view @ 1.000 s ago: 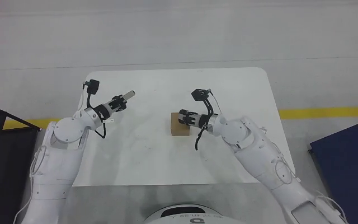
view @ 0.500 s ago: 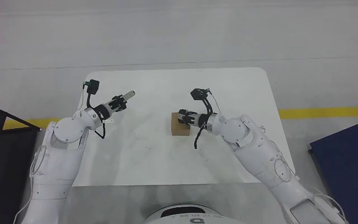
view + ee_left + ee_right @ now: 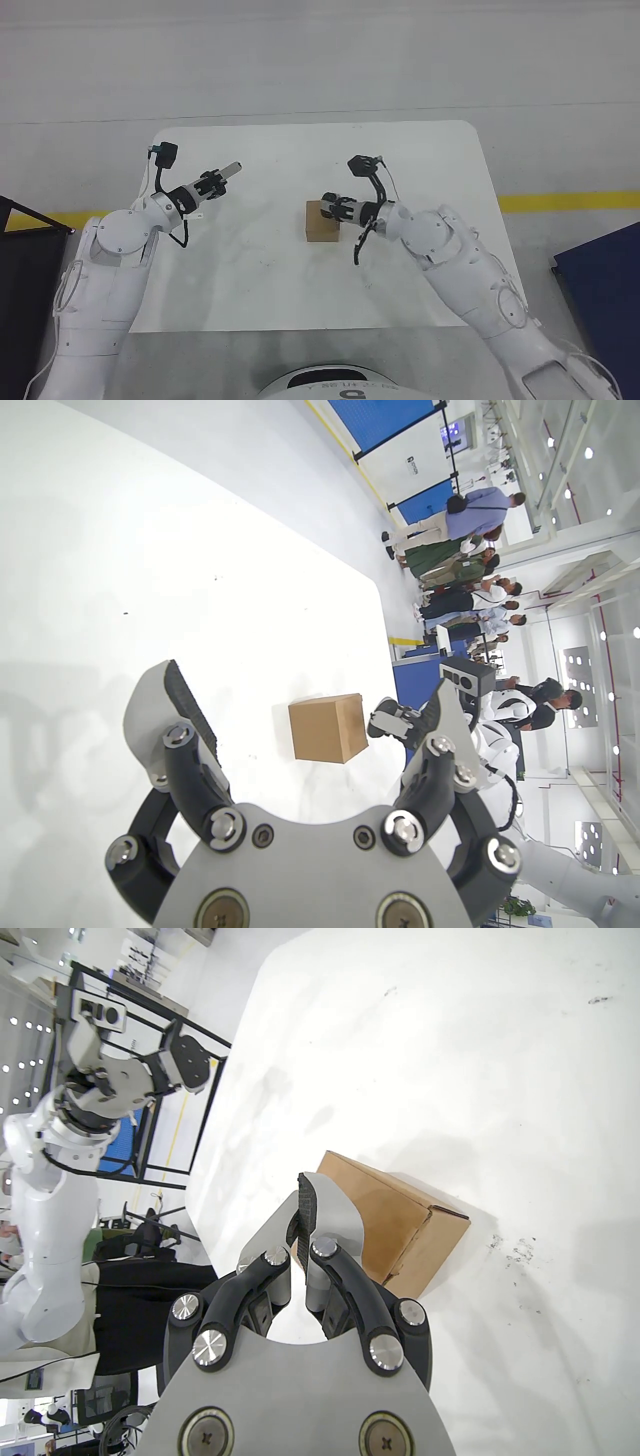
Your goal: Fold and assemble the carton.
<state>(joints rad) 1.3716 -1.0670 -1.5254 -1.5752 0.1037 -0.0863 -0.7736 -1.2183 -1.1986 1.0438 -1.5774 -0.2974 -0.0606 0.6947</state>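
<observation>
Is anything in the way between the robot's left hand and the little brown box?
No, nothing visible. The open left hand hangs above the table, apart from the carton, with only bare tabletop between them. The right hand sits at the carton's other side, out of that path.

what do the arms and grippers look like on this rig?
White-shelled arms: left arm, right arm, each with a looped black cable at the wrist. Both left gripper and right gripper: grey plate, black linkages, silver fingers, black ribbed pads.

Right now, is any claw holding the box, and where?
Nothing is held: left claw open, far from the carton; right claw shut, empty, beside it.
</observation>
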